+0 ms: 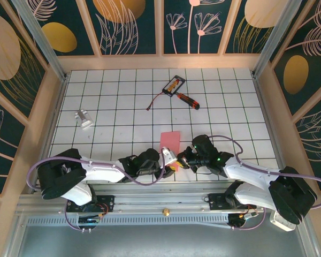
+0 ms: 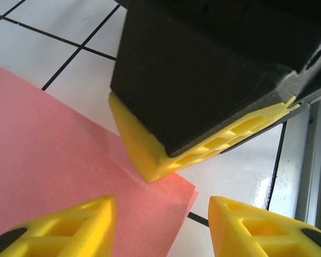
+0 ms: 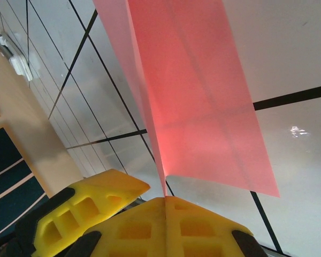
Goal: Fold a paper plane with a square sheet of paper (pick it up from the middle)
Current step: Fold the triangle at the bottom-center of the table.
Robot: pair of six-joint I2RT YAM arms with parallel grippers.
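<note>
The square sheet of paper [image 1: 169, 140] is pink-red and folded along a centre crease, and it rises off the white tiled table near the front edge. My right gripper [image 3: 165, 199] is shut on its near folded edge, and the paper [image 3: 195, 91] fans away from the pads. In the top view the right gripper [image 1: 178, 159] faces the left gripper [image 1: 170, 160] tip to tip. My left gripper [image 2: 163, 227] is open: one finger [image 2: 80, 225] sits over the paper [image 2: 59, 160], the other over bare tile, with the sheet's corner between them. The right gripper's finger [image 2: 150, 155] presses at the corner.
A red-handled screwdriver [image 1: 188, 99], a black-and-orange card [image 1: 174, 84] with a thin cable [image 1: 155, 101], and a small white object [image 1: 84, 119] lie farther back. Wooden walls [image 1: 51, 101] bound the table, and a metal rail [image 1: 166, 188] runs along the near edge.
</note>
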